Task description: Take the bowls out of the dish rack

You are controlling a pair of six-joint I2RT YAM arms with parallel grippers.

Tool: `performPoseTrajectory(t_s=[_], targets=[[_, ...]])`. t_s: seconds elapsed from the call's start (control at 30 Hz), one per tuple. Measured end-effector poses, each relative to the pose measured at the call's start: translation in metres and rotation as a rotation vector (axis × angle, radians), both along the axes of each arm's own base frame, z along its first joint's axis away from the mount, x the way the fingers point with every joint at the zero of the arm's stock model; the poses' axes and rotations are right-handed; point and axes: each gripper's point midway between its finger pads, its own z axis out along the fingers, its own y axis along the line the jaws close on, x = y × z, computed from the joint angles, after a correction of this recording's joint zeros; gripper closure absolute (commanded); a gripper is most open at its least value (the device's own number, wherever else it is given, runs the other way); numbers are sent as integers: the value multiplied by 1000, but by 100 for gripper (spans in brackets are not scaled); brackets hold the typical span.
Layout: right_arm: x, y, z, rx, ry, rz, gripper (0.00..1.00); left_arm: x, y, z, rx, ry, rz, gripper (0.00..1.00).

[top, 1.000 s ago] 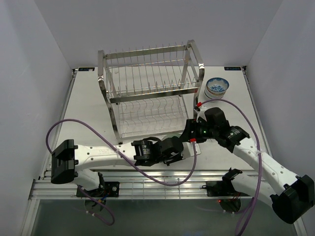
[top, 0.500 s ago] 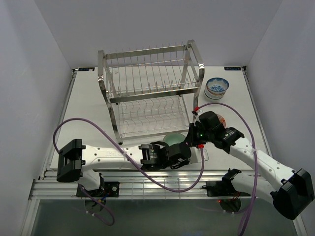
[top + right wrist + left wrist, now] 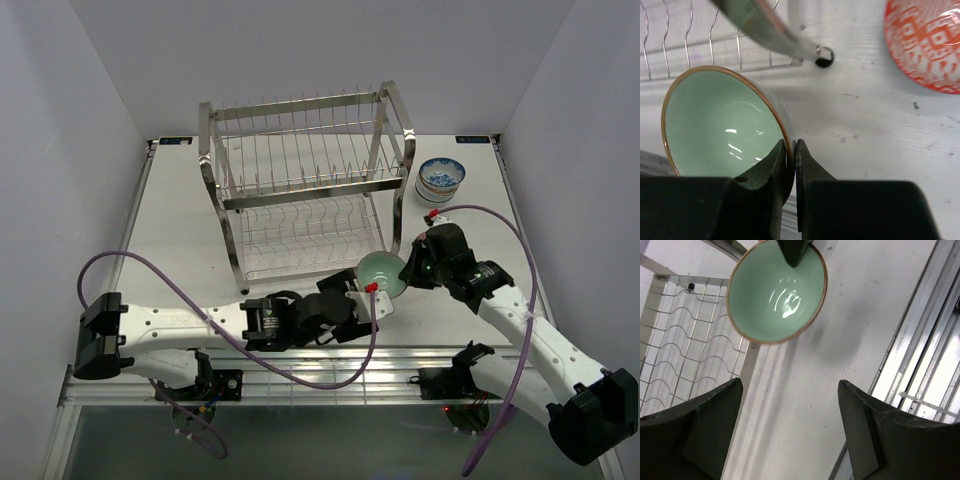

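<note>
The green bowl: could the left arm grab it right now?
Probably yes: the left gripper is open, the green bowl is straight ahead, nothing between, though the right gripper pinches its rim.

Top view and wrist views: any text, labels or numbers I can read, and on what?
No text is readable.
A dark label strip at the far edge of the table: too small to read.
A small mark on a post of the dish rack: blurred.
The mint-green bowl and the orange-patterned bowl: no lettering.
</note>
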Motion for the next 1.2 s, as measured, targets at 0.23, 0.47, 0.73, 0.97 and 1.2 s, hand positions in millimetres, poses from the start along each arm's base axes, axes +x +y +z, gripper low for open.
performPoseTrajectory(t_s=[0.23, 0.47, 0.73, 0.97, 1.2], targets=[[23, -63, 12, -24, -56, -220, 92, 11, 30, 30, -160, -55, 88, 12], [30, -128, 10, -97, -48, -428, 92, 42, 83, 11, -145, -118, 281, 7], [42, -163, 1, -86, -1, -540, 92, 54, 94, 21, -159, -182, 371, 6], [63, -159, -5, -30, -2, -525, 92, 58, 96, 6, -87, -202, 395, 5], [83, -154, -6, 16, -30, -503, 92, 59, 97, 7, -85, -207, 405, 4]])
